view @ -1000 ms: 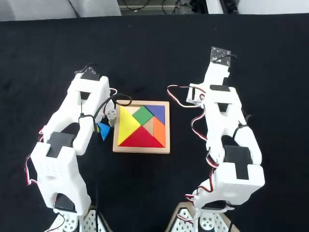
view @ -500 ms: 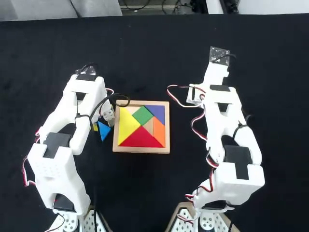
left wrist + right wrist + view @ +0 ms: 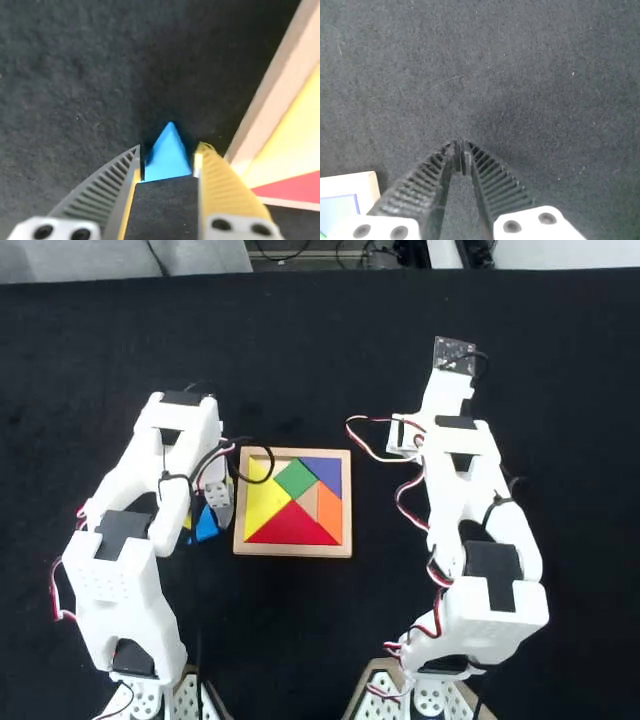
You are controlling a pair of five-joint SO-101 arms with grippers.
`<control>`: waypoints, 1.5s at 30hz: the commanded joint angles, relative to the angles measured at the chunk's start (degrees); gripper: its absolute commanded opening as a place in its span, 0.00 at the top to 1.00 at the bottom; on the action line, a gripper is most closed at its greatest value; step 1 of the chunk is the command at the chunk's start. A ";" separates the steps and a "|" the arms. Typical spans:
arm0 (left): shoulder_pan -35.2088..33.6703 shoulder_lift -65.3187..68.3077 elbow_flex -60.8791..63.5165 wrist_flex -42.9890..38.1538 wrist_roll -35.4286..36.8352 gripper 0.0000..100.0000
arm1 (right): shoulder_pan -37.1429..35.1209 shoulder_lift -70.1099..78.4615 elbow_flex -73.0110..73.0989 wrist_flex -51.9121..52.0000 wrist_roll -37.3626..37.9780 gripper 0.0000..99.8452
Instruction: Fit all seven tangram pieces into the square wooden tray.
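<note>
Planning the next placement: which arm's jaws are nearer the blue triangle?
Left. The left arm has the blue triangle between its open jaws, beside the wooden tray. The right arm has its jaws shut over bare mat, beyond the tray's far side.

Your bench [image 3: 330, 350] is covered in a dark, felt-like cloth. The tray [image 3: 293, 552] lies flat on it just beside your left claw [image 3: 169, 148], on the side toward the other arm. A blue triangle [image 3: 167, 157] sits between that claw's fingers, tip pointing away from the claw, close to the tray's rim. You cannot tell whether it rests on the bench or hangs just above.
</note>
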 commanded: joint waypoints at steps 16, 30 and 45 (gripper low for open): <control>-2.86 -0.62 0.22 -1.32 -22.59 0.77 | -0.44 -0.31 -3.21 0.44 0.70 0.99; -2.95 -1.14 1.45 -1.32 -32.79 0.77 | -0.62 -0.31 -3.30 0.44 1.41 0.99; -1.98 -0.62 1.71 -5.80 -28.57 0.77 | -0.62 -0.31 -3.21 0.44 2.20 0.99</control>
